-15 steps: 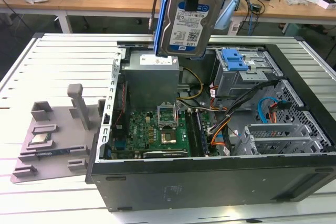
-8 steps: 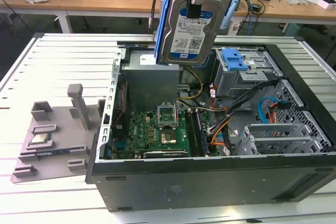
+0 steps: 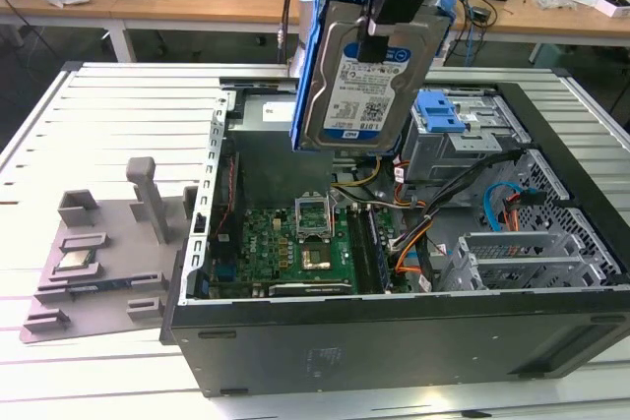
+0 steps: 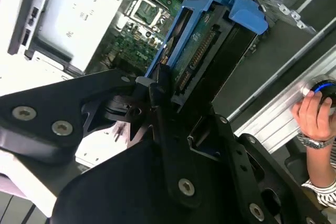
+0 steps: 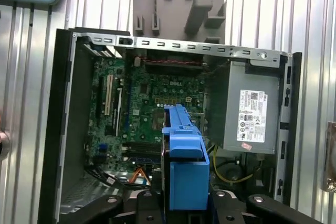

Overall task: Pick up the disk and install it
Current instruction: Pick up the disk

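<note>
The disk (image 3: pixel 362 81), a silver hard drive with a white-and-blue label in a bright blue caddy, hangs upright above the open computer case (image 3: pixel 394 331). My gripper (image 3: pixel 380 17) is shut on its upper part, one black finger lying across the label. In the second wrist view the disk (image 4: pixel 210 45) sticks out from between the black fingers (image 4: pixel 157 90) over the motherboard. The first wrist view looks down past the blue caddy (image 5: pixel 184 166) into the case.
The case lies open on a slatted metal table (image 3: pixel 118 115), with motherboard (image 3: pixel 295 243), power supply (image 5: pixel 252 114) and a drive cage with a blue latch (image 3: pixel 438 110). A grey fixture (image 3: pixel 98 253) holding a small silver chip (image 3: pixel 77 261) sits at the exterior view's left. A person's hand (image 4: pixel 314 114) rests by the table edge.
</note>
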Available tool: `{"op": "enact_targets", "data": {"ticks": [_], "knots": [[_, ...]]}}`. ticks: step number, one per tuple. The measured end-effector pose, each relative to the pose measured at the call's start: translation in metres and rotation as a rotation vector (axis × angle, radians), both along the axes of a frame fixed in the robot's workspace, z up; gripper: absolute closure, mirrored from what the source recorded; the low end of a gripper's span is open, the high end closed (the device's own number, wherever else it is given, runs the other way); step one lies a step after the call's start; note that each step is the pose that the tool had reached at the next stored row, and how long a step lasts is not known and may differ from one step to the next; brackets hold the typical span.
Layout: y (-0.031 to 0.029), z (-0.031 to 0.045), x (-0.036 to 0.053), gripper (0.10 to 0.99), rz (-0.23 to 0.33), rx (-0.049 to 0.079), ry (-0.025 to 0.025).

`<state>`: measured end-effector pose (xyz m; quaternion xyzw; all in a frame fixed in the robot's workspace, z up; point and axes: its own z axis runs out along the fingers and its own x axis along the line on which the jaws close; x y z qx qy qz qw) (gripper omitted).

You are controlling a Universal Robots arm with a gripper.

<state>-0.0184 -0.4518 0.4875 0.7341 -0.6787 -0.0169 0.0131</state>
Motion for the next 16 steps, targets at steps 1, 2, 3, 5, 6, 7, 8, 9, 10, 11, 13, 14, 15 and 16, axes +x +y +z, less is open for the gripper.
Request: {"op": "enact_targets", "data": {"ticks": [1,2,3,5,6,7,8,9,10,11,13,14,15,16], "knots": [[-0.0067,-0.0001,0.0000,0.722,0.000,0.000,0.0000],[-0.0210,-0.0003,0.0000,0.722,0.000,0.000,0.0000],[-0.0300,-0.0006,0.0000,0.722,0.000,0.000,0.0000],[-0.0425,-0.0008,0.0000,0.722,0.000,0.000,0.0000],[-0.0462,-0.0008,0.0000,0.722,0.000,0.000,0.0000],[-0.0533,-0.0010,0.0000,0.722,0.000,0.000,0.0000],[-0.0607,-0.0011,0.0000,0.722,0.000,0.000,0.0000],[-0.0647,-0.0012,0.0000,0.722,0.000,0.000,0.0000],[-0.0684,-0.0013,0.0000,0.722,0.000,0.000,0.0000],[-0.0756,-0.0015,0.0000,0.722,0.000,0.000,0.0000],[-0.0833,-0.0016,0.0000,0.722,0.000,0.000,0.0000],[-0.0889,-0.0017,0.0000,0.722,0.000,0.000,0.0000],[-0.0942,-0.0020,0.0000,0.722,0.000,0.000,0.0000],[-0.0973,-0.0020,0.0000,0.722,0.000,0.000,0.0000]]}}
